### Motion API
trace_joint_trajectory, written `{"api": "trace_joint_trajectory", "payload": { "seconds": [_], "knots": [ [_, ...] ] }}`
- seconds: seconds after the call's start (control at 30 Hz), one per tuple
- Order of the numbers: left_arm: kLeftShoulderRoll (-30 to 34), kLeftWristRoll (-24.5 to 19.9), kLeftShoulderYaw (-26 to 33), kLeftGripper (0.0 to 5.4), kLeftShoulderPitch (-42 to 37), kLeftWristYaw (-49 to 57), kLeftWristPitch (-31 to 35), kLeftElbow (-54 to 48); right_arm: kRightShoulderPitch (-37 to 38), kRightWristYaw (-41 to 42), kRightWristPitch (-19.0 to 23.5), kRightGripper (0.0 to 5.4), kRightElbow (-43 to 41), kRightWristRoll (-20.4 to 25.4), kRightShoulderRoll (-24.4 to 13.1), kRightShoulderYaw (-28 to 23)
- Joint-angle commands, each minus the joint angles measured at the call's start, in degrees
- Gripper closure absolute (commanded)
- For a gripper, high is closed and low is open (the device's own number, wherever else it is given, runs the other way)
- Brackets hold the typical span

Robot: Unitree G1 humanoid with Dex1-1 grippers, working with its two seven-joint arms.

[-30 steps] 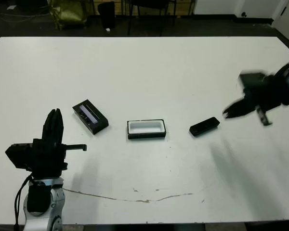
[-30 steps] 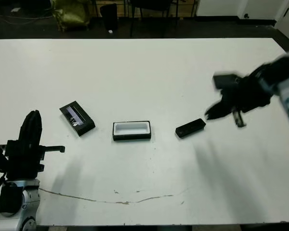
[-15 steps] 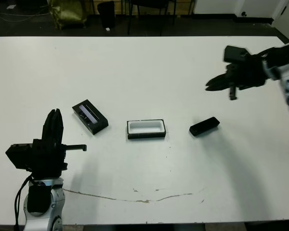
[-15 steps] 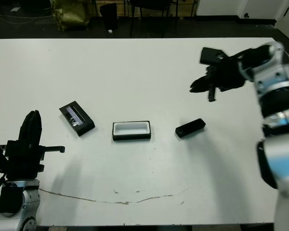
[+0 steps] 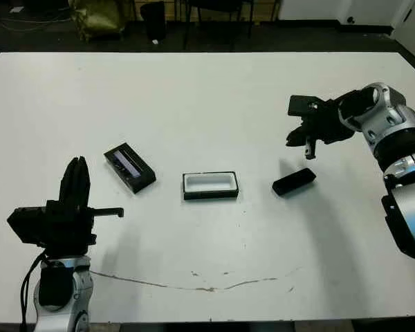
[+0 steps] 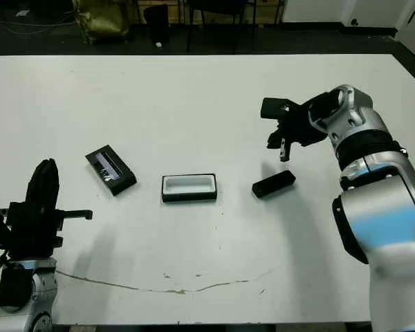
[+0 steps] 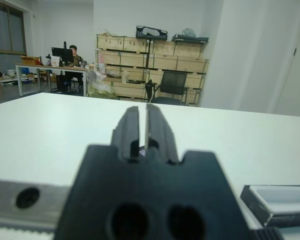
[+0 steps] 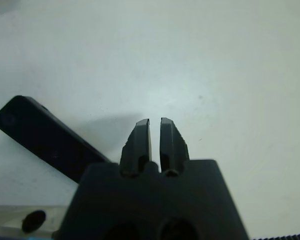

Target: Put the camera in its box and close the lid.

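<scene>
Compared with half a second earlier, the right gripper [image 5: 295, 136] had come down and inward from the table's 2 o'clock area; it now hung above the white table [image 5: 207, 90] just to the 12 o'clock side of the camera [image 5: 293, 181], apart from it. A second earlier it had been further out at 3 o'clock of the camera. Its two fingers [image 8: 141, 140] stood nearly together with only a thin slit between them, and nothing was held. The camera, the box [image 5: 209, 185] and the lid [image 5: 129, 167] lay where they had been.

The left gripper [image 5: 76, 181] had not moved. It stood at the table's 8 o'clock corner, its fingers pressed close and pointing toward 12 o'clock, empty.

The box sat near the table's centre, open side up, its white lining bare with nothing inside. The camera lay flat on the table at 3 o'clock of the box, well apart from it, angled with its far end toward 2 o'clock. The lid lay flat at 9 o'clock of the box, apart from it, pale strip upward, turned diagonally.
</scene>
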Motion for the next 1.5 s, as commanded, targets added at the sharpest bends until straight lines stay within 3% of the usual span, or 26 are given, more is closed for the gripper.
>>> {"api": "trace_joint_trajectory", "payload": {
  "seconds": [0.03,0.27,0.63,0.8,1.13,1.37,1.5],
  "knots": [
    [0.1,0.1,0.1,5.39,1.1,0.4,1.7,-0.2,1.3,-0.3,1.7,5.4,0.8,-0.7,0.4,-0.1],
    [0.1,0.3,0.1,5.39,1.1,0.3,1.0,0.0,3.1,1.0,-1.8,5.4,-0.7,-1.0,-1.3,-0.4],
    [0.1,-0.1,0.0,5.39,1.1,0.3,1.4,-0.3,4.9,2.4,-0.1,5.4,-1.4,-1.2,-2.4,-1.3],
    [0.0,-0.4,0.1,5.39,1.1,0.3,1.3,0.0,6.1,2.9,-2.8,5.4,-2.4,-2.1,-2.7,-0.3],
    [0.1,0.2,-0.1,5.39,0.9,0.2,0.0,0.8,7.6,2.7,-2.1,5.4,-2.8,-3.2,-2.4,0.5],
    [-0.1,0.2,-0.3,5.39,0.9,0.7,1.1,0.0,8.5,4.8,-5.2,5.4,-4.0,-2.9,-3.3,0.7],
    [-0.2,0.4,-0.4,5.39,1.0,1.2,1.6,-0.7,8.7,6.6,-4.6,5.4,-5.6,-3.1,-3.8,1.3]
  ]
}}
